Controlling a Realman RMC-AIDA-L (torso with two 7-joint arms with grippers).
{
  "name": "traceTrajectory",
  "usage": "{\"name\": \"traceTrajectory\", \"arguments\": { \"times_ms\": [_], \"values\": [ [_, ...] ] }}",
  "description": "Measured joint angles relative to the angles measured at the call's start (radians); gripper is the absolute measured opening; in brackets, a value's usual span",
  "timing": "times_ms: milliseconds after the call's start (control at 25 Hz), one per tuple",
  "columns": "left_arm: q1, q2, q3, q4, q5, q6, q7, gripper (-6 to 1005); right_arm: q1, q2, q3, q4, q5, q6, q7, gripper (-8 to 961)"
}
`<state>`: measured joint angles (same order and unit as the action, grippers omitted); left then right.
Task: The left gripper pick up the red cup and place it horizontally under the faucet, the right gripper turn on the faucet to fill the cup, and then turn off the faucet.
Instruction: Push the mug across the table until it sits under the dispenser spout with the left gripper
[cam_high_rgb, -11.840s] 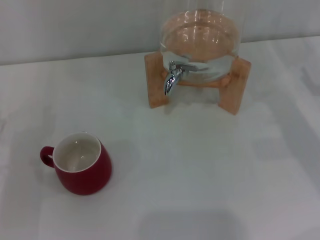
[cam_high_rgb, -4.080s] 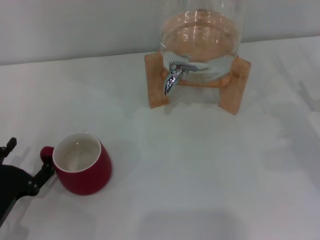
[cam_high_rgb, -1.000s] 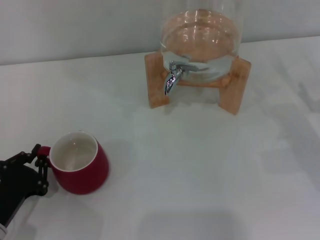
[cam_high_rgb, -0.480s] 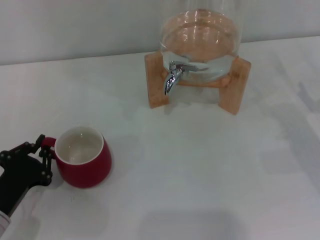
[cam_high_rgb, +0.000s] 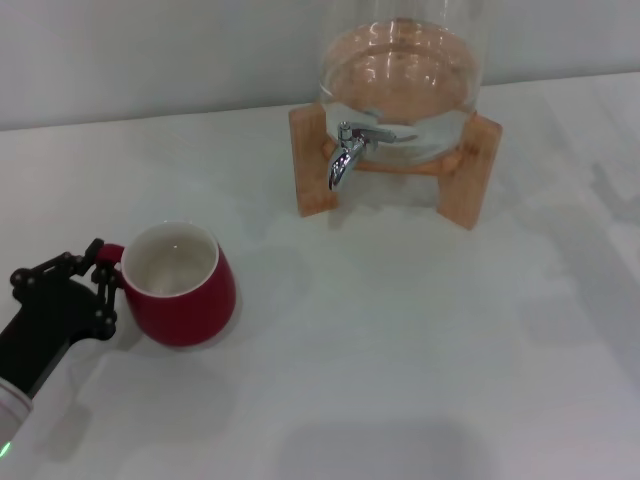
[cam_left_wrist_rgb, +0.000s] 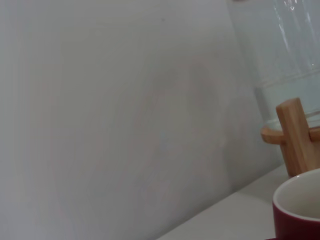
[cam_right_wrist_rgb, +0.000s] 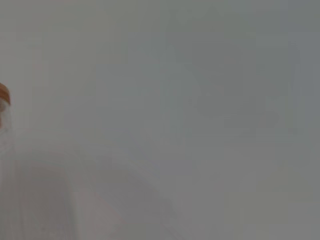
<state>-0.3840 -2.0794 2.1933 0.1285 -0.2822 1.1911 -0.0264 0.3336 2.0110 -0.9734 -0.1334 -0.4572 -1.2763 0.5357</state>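
Note:
The red cup (cam_high_rgb: 183, 287), a glossy dark-red mug with a white inside, is upright at the left of the white table, mouth up. My left gripper (cam_high_rgb: 104, 279) reaches in from the lower left and is shut on the cup's small handle. The cup's rim (cam_left_wrist_rgb: 299, 209) fills the near corner of the left wrist view. The chrome faucet (cam_high_rgb: 345, 155) points down from the front of the glass water jar, well to the right of and behind the cup, with nothing under it. My right gripper is out of view.
The glass water jar (cam_high_rgb: 402, 75) rests on a wooden stand (cam_high_rgb: 312, 172) at the back centre of the table (cam_high_rgb: 420, 330). A stand leg (cam_left_wrist_rgb: 296, 137) and the jar (cam_left_wrist_rgb: 285, 55) also appear in the left wrist view. A pale wall lies behind.
My left gripper came in from the lower left, closed on the cup's handle, and has slid the cup a little back and to the right toward the faucet.

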Motion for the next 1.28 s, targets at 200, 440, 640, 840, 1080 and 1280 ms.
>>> {"name": "traceTrajectory", "arguments": {
  "times_ms": [200, 440, 640, 840, 1080, 1280],
  "values": [
    [-0.047, 0.002, 0.002, -0.002, 0.002, -0.041, -0.034, 89, -0.003, -0.001, -0.016, -0.007, -0.01, -0.009, 0.028, 868],
    [-0.099, 0.003, -0.004, -0.004, 0.001, -0.076, -0.061, 89, 0.001, -0.001, -0.037, -0.009, -0.011, -0.03, 0.032, 868],
    [-0.155, 0.005, -0.006, -0.005, 0.0, -0.127, -0.084, 90, 0.004, -0.002, -0.046, -0.009, -0.011, -0.04, 0.033, 868],
    [-0.203, 0.007, 0.0, -0.005, 0.002, -0.17, -0.102, 90, 0.005, -0.002, -0.048, -0.011, -0.01, -0.054, 0.035, 868],
    [-0.249, 0.007, 0.003, -0.003, 0.031, -0.211, -0.122, 90, 0.005, -0.002, -0.048, -0.012, -0.009, -0.062, 0.036, 868],
    [-0.271, 0.005, 0.002, 0.004, 0.063, -0.234, -0.134, 90, 0.003, -0.002, -0.048, -0.012, -0.007, -0.079, 0.036, 868]
  ]
}}
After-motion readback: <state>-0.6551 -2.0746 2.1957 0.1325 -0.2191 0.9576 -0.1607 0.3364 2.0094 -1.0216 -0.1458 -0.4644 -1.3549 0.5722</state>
